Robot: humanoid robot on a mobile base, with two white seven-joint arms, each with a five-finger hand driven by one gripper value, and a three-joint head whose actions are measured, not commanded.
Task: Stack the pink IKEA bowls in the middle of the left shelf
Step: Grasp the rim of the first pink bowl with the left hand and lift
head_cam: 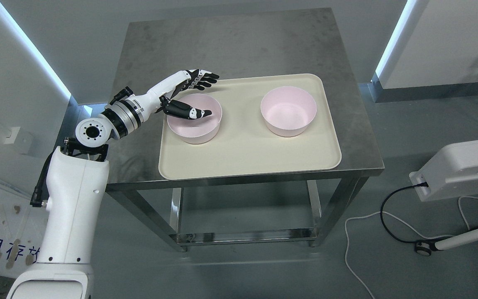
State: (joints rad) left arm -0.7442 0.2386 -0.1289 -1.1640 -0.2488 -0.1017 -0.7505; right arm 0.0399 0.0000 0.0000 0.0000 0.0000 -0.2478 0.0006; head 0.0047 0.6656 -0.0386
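Brushed-steel surface (239, 45), rectangular, matte grey, on a metal frame. On it, a smooth cream tray (247, 160) with rounded corners. Two round, glossy pink bowls sit apart on the tray: left bowl (197, 129), right bowl (288, 112). Left hand (191, 95), white with black jointed fingers, spread loosely over the left bowl's far-left rim, thumb (189, 113) inside, grasping nothing.

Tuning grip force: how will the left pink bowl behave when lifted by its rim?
The left pink bowl looks rigid, thin-walled plastic, so probably light. Its smooth wall may slip between the robot hand's fingers. The wide flat base suggests it slides on the tray rather than tipping.
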